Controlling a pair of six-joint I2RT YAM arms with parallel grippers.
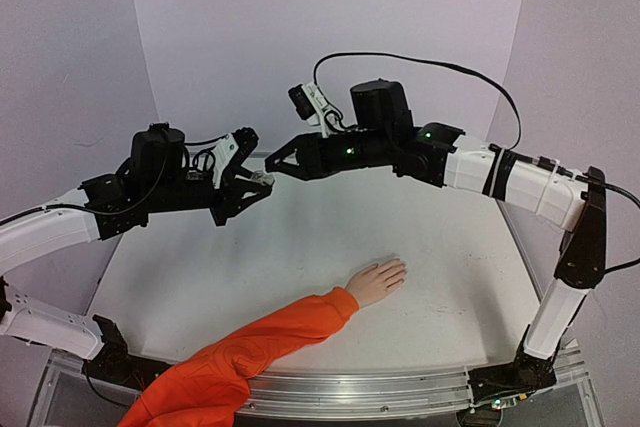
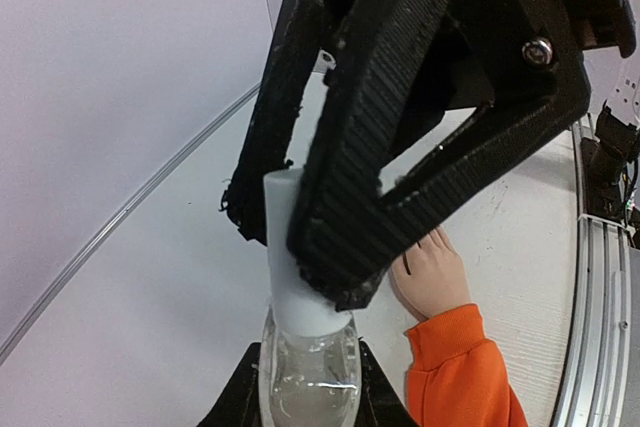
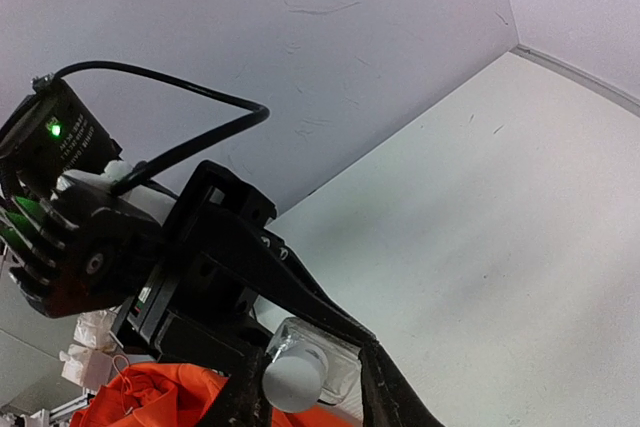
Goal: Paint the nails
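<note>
My left gripper (image 1: 260,184) holds a small clear glass bottle (image 2: 310,382) in the air above the back of the table, its jaws shut on the glass. My right gripper (image 1: 274,161) meets it from the right, its jaws closed around the bottle's white cap (image 2: 295,247). In the right wrist view the cap (image 3: 295,379) sits between my right fingers (image 3: 243,397). The pale mannequin hand (image 1: 377,281) lies palm down on the table, in an orange sleeve (image 1: 270,342). Its nails (image 1: 399,269) are skin-coloured and barely distinguishable. The hand also shows in the left wrist view (image 2: 435,272).
The white table (image 1: 450,247) is ringed by pale flat walls. A metal rail (image 1: 400,387) runs along the near edge. The sleeve hangs over the front left edge. A black cable (image 1: 430,62) arches above the right arm.
</note>
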